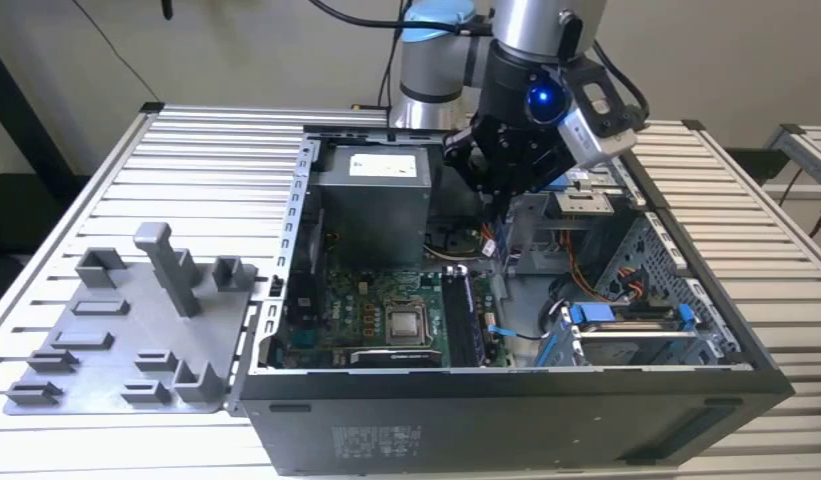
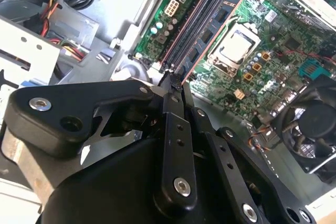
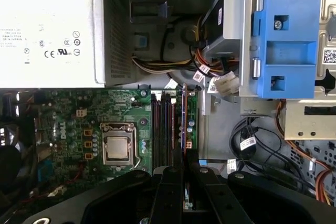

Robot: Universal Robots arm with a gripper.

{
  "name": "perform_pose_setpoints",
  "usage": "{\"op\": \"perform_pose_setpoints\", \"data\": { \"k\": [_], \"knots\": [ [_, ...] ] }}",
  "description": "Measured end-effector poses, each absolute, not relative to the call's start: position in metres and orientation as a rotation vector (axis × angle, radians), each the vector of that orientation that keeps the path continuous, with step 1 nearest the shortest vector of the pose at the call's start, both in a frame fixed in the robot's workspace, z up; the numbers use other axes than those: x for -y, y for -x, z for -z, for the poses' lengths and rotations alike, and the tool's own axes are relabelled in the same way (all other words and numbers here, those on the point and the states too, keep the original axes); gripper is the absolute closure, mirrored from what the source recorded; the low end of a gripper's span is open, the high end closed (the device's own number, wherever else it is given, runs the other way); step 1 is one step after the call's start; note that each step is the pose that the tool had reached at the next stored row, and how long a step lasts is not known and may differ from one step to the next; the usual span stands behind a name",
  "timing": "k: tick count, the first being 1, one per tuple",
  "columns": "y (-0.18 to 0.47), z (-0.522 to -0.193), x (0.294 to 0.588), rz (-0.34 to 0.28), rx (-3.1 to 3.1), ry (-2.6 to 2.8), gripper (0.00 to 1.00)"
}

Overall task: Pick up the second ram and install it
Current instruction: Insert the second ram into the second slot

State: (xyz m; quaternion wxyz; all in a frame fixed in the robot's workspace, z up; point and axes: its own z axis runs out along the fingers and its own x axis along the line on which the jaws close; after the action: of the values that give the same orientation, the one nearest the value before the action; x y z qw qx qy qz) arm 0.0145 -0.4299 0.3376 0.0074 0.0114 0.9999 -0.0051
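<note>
My gripper (image 1: 497, 200) hangs inside the open computer case (image 1: 517, 400), above the green motherboard (image 1: 370, 325). It is shut on the second ram (image 3: 184, 119), which the first wrist view shows edge-on as a thin strip running out from between the fingertips (image 3: 176, 169). In the exterior view the ram (image 1: 505, 234) hangs below the gripper. It sits just beside the row of memory slots (image 3: 165, 124), on the side away from the silver processor (image 3: 118, 148). In the second wrist view the gripper (image 2: 172, 80) points at the near end of the slots, where a twin stick (image 2: 210, 32) is seated.
The grey power supply (image 1: 370, 205) fills the case's back corner. A blue drive bracket (image 3: 286, 40) and bundled cables (image 3: 252, 140) sit beside the slots. A black fan (image 2: 310, 124) lies past the processor. A grey parts fixture (image 1: 130, 330) stands on the slatted table at the exterior view's left.
</note>
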Motion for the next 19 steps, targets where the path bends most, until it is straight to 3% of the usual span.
{"op": "perform_pose_setpoints", "data": {
  "k": [19],
  "knots": [
    [-0.0145,-0.3328,0.4299,0.017,-3.126,-0.036,0.86]
  ]
}}
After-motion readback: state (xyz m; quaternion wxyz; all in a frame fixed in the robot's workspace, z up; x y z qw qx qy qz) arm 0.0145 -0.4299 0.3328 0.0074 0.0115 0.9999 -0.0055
